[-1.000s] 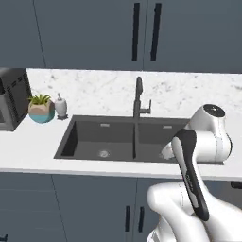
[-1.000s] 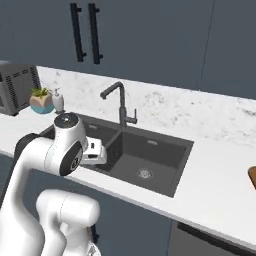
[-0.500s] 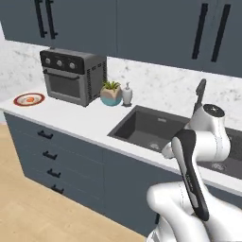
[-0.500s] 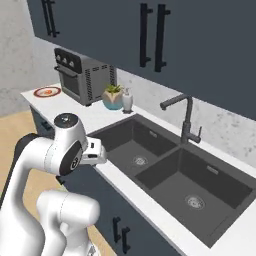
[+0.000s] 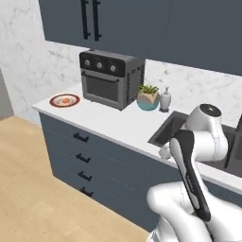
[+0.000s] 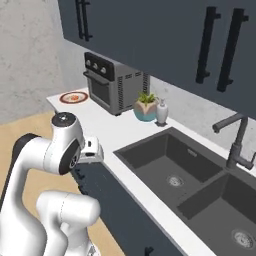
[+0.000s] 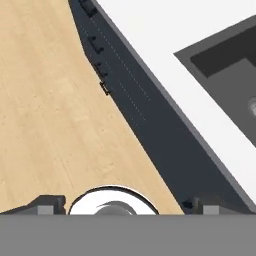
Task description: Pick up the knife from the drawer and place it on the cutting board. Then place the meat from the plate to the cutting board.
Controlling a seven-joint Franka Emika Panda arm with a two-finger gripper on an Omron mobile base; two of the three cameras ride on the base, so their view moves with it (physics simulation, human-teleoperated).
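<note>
Arm pose: folded tight above its base, elbow raised, forearm bent back down; occupies the 4 to 5 o'clock area of the left base view and the 7 to 9 o'clock area of the right base view.
Gripper (image 7: 120, 205): pointing downward; fingertips at 6 o'clock of the hand view.
Jaws: spread wide apart.
Grip: nothing between the fingers (image 7: 47, 204).
</note>
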